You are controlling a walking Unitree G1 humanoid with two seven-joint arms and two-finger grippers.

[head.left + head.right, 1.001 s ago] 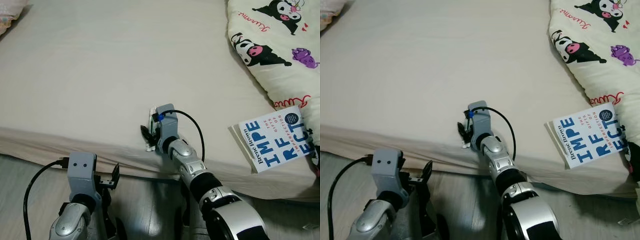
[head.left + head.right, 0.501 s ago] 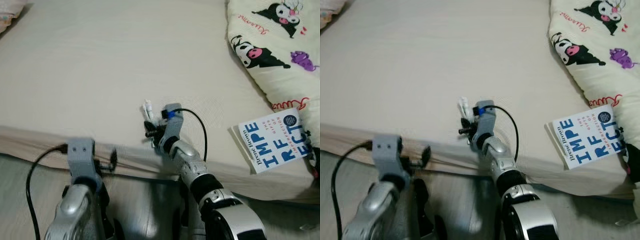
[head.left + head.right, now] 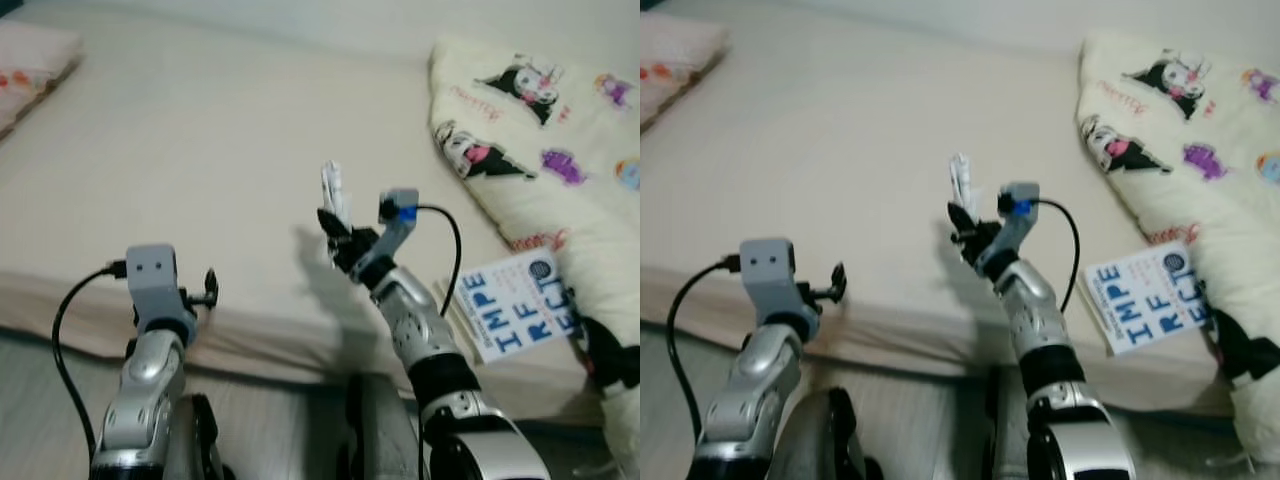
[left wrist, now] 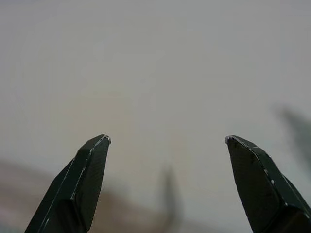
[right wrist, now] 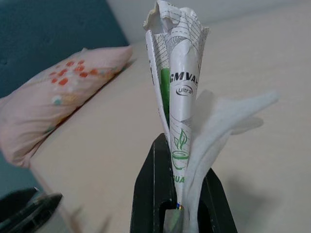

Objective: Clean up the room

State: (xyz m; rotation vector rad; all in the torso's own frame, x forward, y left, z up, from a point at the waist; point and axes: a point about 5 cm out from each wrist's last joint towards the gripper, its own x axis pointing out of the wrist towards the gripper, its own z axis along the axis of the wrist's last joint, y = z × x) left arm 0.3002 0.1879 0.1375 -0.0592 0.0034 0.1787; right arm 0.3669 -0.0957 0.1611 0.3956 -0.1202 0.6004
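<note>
A crumpled wrapper (image 5: pixel 176 82), white with green print, sits pinched in the right claw (image 3: pixel 338 228) together with a wisp of white tissue (image 5: pixel 221 126). The claw's two black fingers (image 5: pixel 151 194) are closed tight on the lower end of the wrapper, which sticks up and out past the tips. This claw is raised above the bed (image 3: pixel 200 160), near its front edge, with the wrapper clear of the sheet and a shadow lying on the sheet beside it.

The left claw (image 4: pixel 165 141) is held lower, over the front edge of the bed, with its fingers spread wide and nothing between them.

On the bed to the right of the raised arm lies a blue-and-white book (image 3: pixel 515 305), close to the mattress edge. Just beyond it a cream quilt (image 3: pixel 540 150) with cartoon figures is bunched along the right side. A pink flowered pillow (image 5: pixel 53 107) rests at the far left corner of the bed.
</note>
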